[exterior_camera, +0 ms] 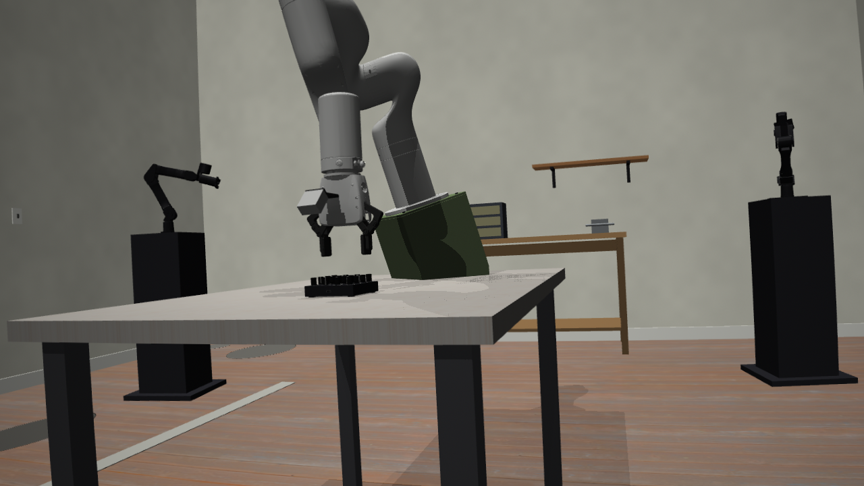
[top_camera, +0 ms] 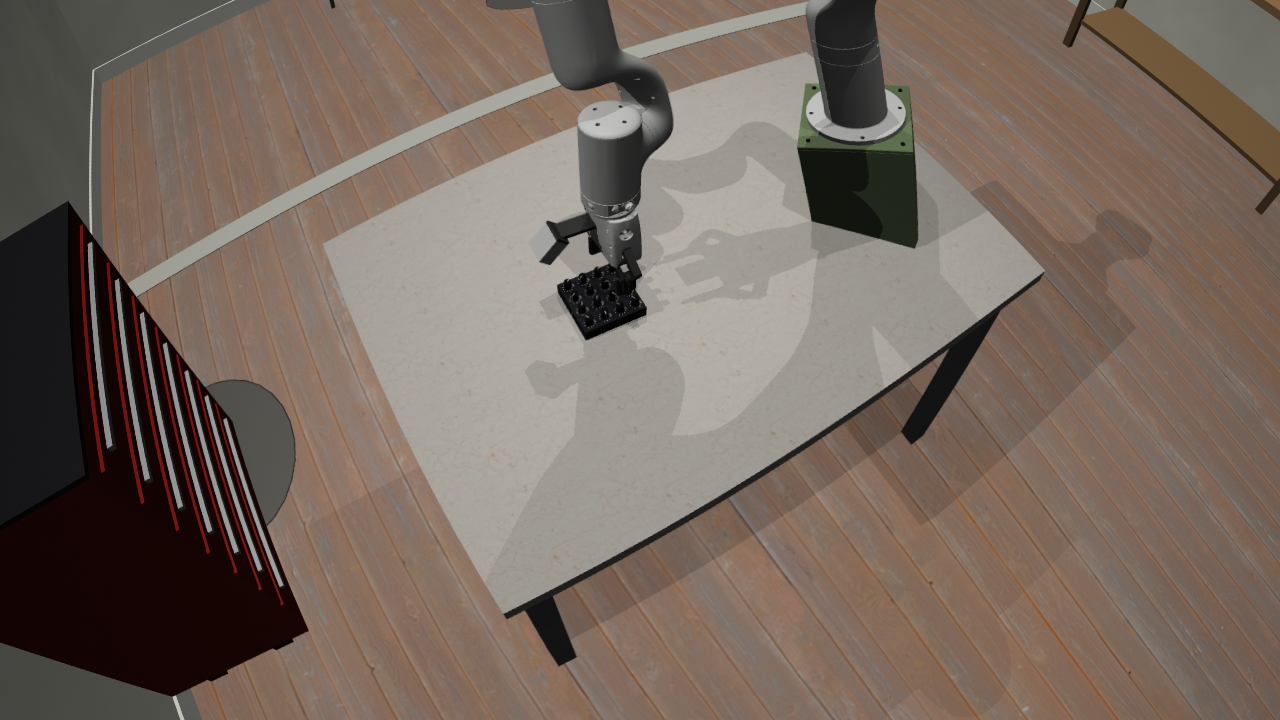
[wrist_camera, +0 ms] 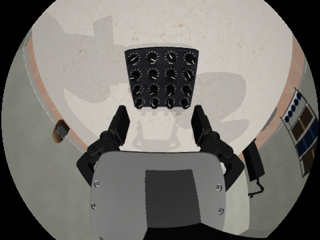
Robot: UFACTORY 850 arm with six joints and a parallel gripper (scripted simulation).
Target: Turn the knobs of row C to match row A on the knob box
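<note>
Toward the far long edge of the worktop (top_camera: 465, 376) (exterior_camera: 253, 331) (wrist_camera: 160, 27), well in from its corners, you have the knob box (top_camera: 586, 333) (exterior_camera: 329, 290) (wrist_camera: 161, 81). Above it your gripper (top_camera: 617, 268) (exterior_camera: 345, 246) (wrist_camera: 160, 113) hangs wide open, holding nothing. Descend that wide and a finger could knock tightly packed neighbouring knobs off their marks.

The knob box (top_camera: 601, 304) (exterior_camera: 341, 289) (wrist_camera: 161, 81) sits on the worktop (top_camera: 447, 358) (exterior_camera: 241, 331) (wrist_camera: 207, 30), below the fingers (top_camera: 632, 266) (exterior_camera: 325, 245) and apart from them. The arm's base block (top_camera: 863, 201) (exterior_camera: 432, 244) stands on the same worktop — in the exterior view, behind the box and to its right. Farther back is a bench (top_camera: 1190, 89) (exterior_camera: 561, 237), with a drawer unit (exterior_camera: 490, 221) on its left part. A wall shelf (exterior_camera: 590, 162) hangs above the bench. In the top view, a cabinet (top_camera: 134, 564) stands left of the worktop.
</note>
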